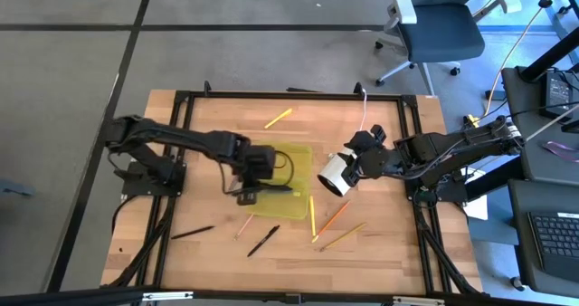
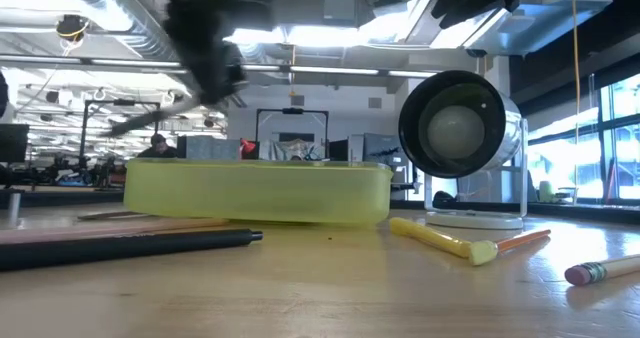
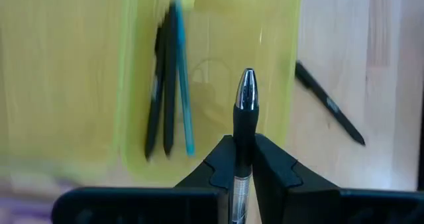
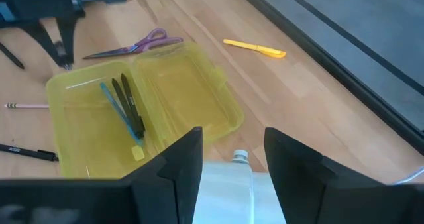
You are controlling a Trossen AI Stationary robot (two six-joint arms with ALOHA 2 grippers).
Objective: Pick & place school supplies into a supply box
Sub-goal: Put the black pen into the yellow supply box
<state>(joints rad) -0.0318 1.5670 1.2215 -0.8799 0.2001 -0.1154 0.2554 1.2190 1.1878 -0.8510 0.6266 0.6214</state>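
The supply box (image 1: 282, 196), shallow and translucent yellow-green, lies mid-table; two black pens and a blue one (image 4: 126, 108) lie on its floor. My left gripper (image 3: 244, 141) hangs over the box's left part (image 1: 249, 193), shut on a black pen (image 3: 245, 111). Purple-handled scissors (image 4: 132, 46) lie flat on the table beside the box. A yellow marker (image 1: 278, 118) lies behind it. Black pens (image 1: 263, 241) and pencils (image 1: 335, 215) lie along the near side. My right gripper (image 4: 226, 164) stands right of the box, part open and empty above a white cylinder (image 1: 335, 173). My left gripper pinches the black pen's barrel (image 3: 244, 151) between its two fingers. The pen lies along the fingers, and its silver tip (image 3: 246, 88) sticks out past them. The fingers slant steeply down over the box, and the pen is lifted clear. My right gripper has nothing between its two parted fingers; the white cylinder is below them. The fingers slant down from the table's right side. The cylinder lies about level above the table top, its round face (image 2: 460, 128) toward the near edge.
A black frame (image 1: 271, 95) rims the table. A cord (image 1: 365, 107) runs from the cylinder toward the far edge. Bare wood shows at the far left of the box (image 1: 208, 116). An office chair (image 1: 434, 30) and desks stand beyond the table.
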